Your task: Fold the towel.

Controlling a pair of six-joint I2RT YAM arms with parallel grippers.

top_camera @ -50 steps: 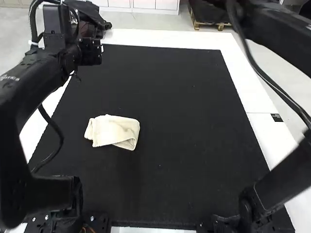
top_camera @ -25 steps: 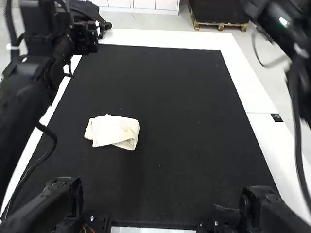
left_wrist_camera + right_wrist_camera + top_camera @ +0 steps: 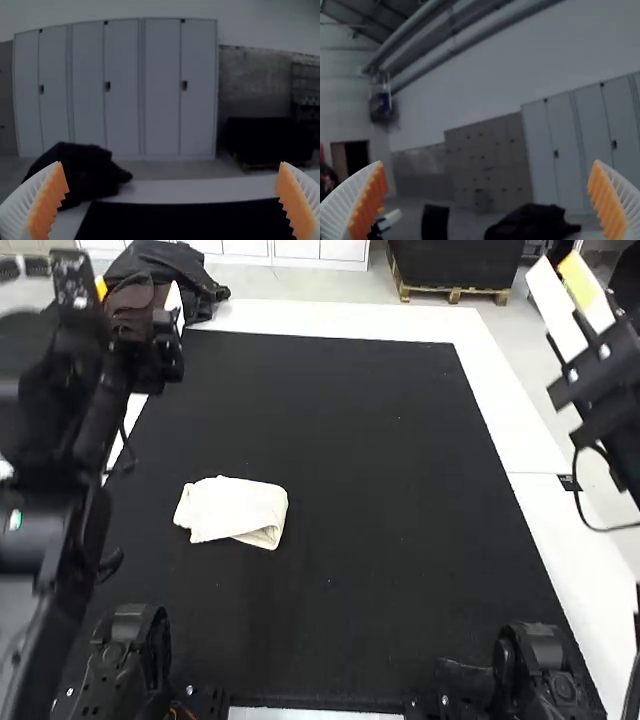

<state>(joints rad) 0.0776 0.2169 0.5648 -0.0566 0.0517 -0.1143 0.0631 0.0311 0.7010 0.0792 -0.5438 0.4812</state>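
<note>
My left gripper [image 3: 138, 294] is raised at the back left of the high view, far from the towel. My right gripper [image 3: 556, 262] is up past the table's right edge, its pale fingers pointing away from the arms. A cream towel [image 3: 232, 510] lies left of the middle on the black mat, folded into a small, roughly rectangular bundle with a slanted flap at its front right corner. Nothing touches it. In its wrist view the left gripper [image 3: 172, 163] stands open with nothing between the pads; the right gripper [image 3: 489, 162] is likewise open and holds nothing.
The black mat [image 3: 350, 440] covers most of the white table [image 3: 500, 420]. A dark bunched garment [image 3: 170, 268] lies at the back left corner, near the left gripper. The left arm stretches along the mat's left side.
The right arm has swung outward to the right, bringing its gripper into the high view. The left arm has shifted too, its wrist moving slightly left. The towel has stayed put.
</note>
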